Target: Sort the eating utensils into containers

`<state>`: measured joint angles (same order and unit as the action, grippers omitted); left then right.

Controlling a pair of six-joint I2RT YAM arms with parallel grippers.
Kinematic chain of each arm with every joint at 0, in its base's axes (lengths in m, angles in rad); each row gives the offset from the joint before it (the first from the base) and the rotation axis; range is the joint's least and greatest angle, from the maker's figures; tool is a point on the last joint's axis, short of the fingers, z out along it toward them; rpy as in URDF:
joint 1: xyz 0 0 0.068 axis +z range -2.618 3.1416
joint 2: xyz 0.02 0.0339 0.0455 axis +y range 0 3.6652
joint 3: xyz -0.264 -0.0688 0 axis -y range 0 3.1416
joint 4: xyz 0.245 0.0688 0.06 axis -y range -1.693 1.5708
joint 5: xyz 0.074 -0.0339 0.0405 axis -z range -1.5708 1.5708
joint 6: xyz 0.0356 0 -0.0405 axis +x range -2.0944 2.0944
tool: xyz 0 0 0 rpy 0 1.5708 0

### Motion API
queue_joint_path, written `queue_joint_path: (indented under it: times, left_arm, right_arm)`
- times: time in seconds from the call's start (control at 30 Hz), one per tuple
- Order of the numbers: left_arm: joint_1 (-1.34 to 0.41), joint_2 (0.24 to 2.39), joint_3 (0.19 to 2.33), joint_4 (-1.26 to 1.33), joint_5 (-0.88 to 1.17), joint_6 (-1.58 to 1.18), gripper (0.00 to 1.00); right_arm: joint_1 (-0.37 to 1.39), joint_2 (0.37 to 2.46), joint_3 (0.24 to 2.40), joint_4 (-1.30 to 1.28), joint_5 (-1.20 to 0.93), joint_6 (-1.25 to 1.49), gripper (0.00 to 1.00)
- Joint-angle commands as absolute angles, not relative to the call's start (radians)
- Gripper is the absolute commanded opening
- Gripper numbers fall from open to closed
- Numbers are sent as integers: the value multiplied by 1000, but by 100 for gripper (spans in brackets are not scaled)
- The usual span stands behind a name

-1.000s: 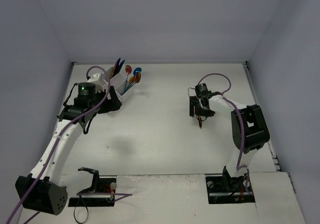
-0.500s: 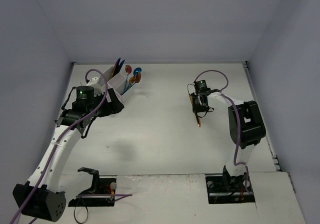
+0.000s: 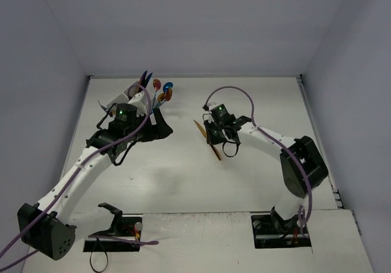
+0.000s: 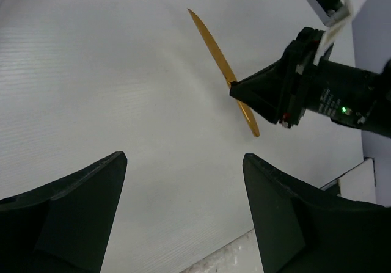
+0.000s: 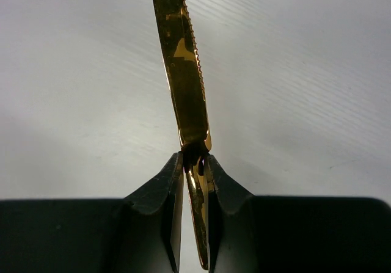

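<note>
A: Status on gold knife?

B: Mid-bench, a bit nearer the far edge. Right gripper has it clamped where the blade meets the handle, and the handle runs back between the fingers. Serrated blade points toward the far-left corner. Can't tell if it touches the bench.

A: Left gripper?

B: Jaws spread wide with nothing between them. It sits left of the knife, well apart, facing it. Left wrist camera sees the blade and the right gripper's fingertips from the side.

A: Container?

B: White box at the far-left corner, partly hidden by the left arm. Utensils stand up out of it: dark blue-purple ones at the back, and orange and blue spoon bowls on the side toward the bench centre. Compartments unreadable from here.

A: Loose utensils on the bench?

B: Only the knife shows.
</note>
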<state>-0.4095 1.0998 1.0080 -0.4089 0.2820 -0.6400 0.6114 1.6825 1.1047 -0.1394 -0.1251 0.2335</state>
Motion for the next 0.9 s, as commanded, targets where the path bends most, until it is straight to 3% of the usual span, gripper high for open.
queue_joint_path:
  times: [0.0,0.47,0.57,0.63,0.8,0.87]
  left_arm:
    - [-446,1128,1052,-202,270,-754,74]
    - [-551,1160,1063,-37,150,-802,70]
    - [-555,1167,1066,-33,149,-802,58]
    - [-560,1167,1068,-20,147,-802,38]
    - [-563,1164,1077,-17,126,-793,2]
    - [-563,1161,1083,-16,122,-783,0]
  right_arm:
    - [700,1502,1184,-54,-156,237,0]
    - [851,1367,1218,94,-199,261,0]
    - [851,1354,1215,106,-197,259,0]
    - [850,1344,1213,108,-195,256,0]
    - [851,1342,1210,113,-186,247,1]
    - [851,1346,1213,114,-180,243,9]
